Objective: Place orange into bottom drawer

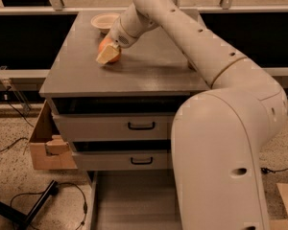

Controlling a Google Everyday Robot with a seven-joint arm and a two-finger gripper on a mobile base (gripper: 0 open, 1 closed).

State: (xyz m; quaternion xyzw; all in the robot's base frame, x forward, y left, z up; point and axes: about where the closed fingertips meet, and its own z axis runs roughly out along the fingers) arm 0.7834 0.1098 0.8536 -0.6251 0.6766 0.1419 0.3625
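Where the long cream arm [197, 37] bends down over the far left part of the grey surface [149, 73], its tool [108, 54] sits right at the orange [105, 44], low against the top. A pale wedge of the tool covers the near side of the fruit, so only the upper curve and a sliver on the right show. Whether the tool is spread or pinching the orange, I cannot tell from where I stand. The orange looks to be resting on the surface, or very close to it, near the left edge.

Just behind it, toward the back, a cream-white shallow bowl [104, 21] stands apart from both.

Below the top, two upper drawers [110, 126] with black handles are shut, or nearly so. The bottom drawer [134, 200] is pulled well out toward me, its flat grey floor showing, with the robot's bulky body [221, 162] covering its right side. A cardboard box [44, 150] leans against the cabinet's left side, and a black cable [67, 190] trails on the speckled floor.
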